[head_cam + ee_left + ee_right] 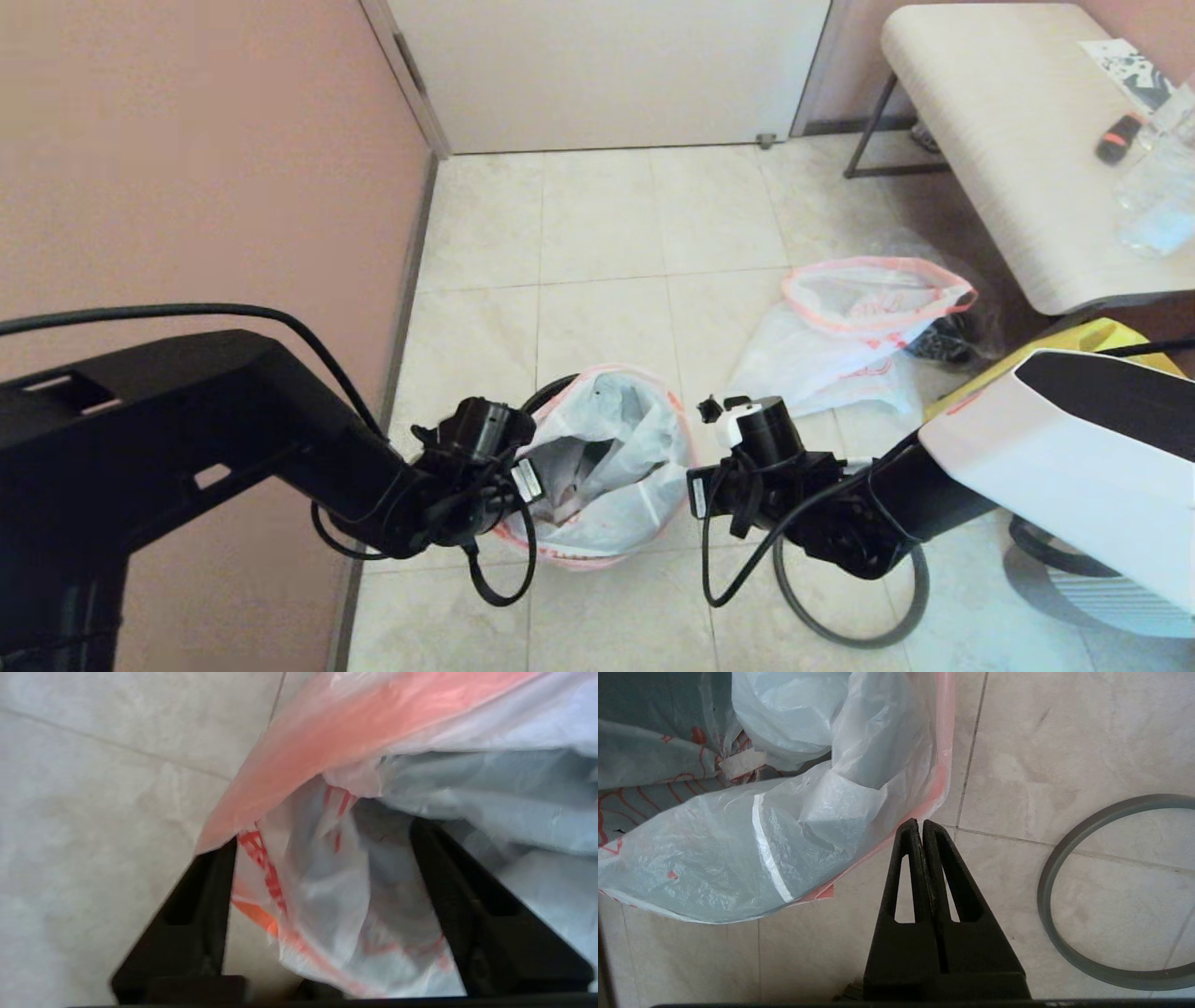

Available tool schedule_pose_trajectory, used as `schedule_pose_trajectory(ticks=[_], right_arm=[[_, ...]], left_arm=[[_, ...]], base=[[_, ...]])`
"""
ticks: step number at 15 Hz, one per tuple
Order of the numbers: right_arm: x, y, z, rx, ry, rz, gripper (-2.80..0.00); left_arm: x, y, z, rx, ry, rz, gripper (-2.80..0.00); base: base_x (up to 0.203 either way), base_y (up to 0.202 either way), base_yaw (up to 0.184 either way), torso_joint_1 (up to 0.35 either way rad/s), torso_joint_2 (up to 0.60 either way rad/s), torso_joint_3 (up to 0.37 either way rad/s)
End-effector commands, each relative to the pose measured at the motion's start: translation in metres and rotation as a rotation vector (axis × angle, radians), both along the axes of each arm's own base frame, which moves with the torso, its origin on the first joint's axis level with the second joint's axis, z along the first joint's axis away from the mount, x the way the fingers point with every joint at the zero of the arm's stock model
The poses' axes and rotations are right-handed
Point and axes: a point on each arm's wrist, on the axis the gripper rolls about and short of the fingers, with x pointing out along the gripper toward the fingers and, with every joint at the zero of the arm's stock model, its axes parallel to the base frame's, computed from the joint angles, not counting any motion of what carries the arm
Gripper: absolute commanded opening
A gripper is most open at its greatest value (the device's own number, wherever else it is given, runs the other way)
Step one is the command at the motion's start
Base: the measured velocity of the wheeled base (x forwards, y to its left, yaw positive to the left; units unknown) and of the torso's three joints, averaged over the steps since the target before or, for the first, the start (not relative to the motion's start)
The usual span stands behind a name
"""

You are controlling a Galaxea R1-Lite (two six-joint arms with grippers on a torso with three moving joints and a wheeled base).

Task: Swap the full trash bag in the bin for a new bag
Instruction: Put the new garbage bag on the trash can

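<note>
Left gripper (322, 868), seen from its wrist: fingers spread wide, straddling the pink-banded edge of the new bag (607, 457) on the wall side of the bin (546, 392); film loose between them, nothing clamped. Right gripper (920, 828), seen from its wrist: fingers pressed flat together, tips just at the pink hem of the same bag on the opposite side, apparently pinching no film, though contact with the hem too close to call.

Outward from both: white translucent bag with red print draped over the bin, mouth open upward, its skirt hiding nearly all of the dark wall; only a thin dark arc of bin visible at the far left rim in the head view. Bin on the tiled floor (597, 243) directly between the two arms, close to both and touching-near to the left one.

Loose grey hoop (1069, 896) flat on the tiles on the right arm's side, under and behind that wrist, well clear of the bin. Judged next need: hoop pressed over the draped bag; right arm the nearer, hoop lying away from the bin on its outer side.

Farther out: removed full bag (859, 327) slumped by the bench (999, 140), yellow tote (1111, 336) just beyond.
</note>
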Motion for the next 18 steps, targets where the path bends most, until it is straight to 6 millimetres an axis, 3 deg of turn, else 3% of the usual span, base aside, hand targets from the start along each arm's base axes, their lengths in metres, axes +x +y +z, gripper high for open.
schedule_pose_trajectory(ticks=[1, 4, 8, 9, 10, 12, 15, 18], right_arm=[[0.001, 0.000, -0.005, -0.005, 0.005, -0.005, -2.80], [0.001, 0.000, -0.005, -0.005, 0.004, -0.006, -2.80], [0.001, 0.000, -0.006, -0.005, 0.006, -0.009, -2.80], [0.002, 0.000, -0.007, -0.006, 0.008, -0.011, -2.80], [0.002, 0.000, -0.009, -0.007, 0.011, -0.012, -2.80], [0.004, 0.000, -0.008, -0.002, 0.007, -0.013, -2.80], [0.004, 0.001, -0.006, 0.011, -0.012, -0.012, -2.80], [0.003, -0.002, -0.001, 0.023, -0.029, -0.016, -2.80]], left_arm=[[-0.008, 0.003, 0.013, -0.004, -0.008, -0.003, 0.00], [-0.018, 0.006, 0.034, -0.025, -0.010, -0.026, 0.00], [-0.024, 0.005, 0.047, -0.066, -0.028, -0.061, 0.00], [-0.028, 0.006, 0.051, -0.082, -0.030, -0.079, -0.54], [-0.033, 0.003, 0.054, -0.095, -0.028, -0.105, -2.80], [-0.035, -0.002, 0.051, -0.091, -0.020, -0.133, -2.80], [-0.016, -0.007, 0.042, -0.075, -0.070, -0.168, -2.80], [-0.010, -0.001, 0.050, 0.004, -0.131, -0.208, -2.80]], base=[[0.000, 0.000, 0.000, 0.000, 0.00, 0.000], [0.000, 0.000, 0.000, 0.000, 0.00, 0.000], [0.000, 0.000, 0.000, 0.000, 0.00, 0.000], [0.000, 0.000, 0.000, 0.000, 0.00, 0.000], [0.000, 0.000, 0.000, 0.000, 0.00, 0.000], [0.000, 0.000, 0.000, 0.000, 0.00, 0.000], [0.000, 0.000, 0.000, 0.000, 0.00, 0.000], [0.000, 0.000, 0.000, 0.000, 0.00, 0.000]])
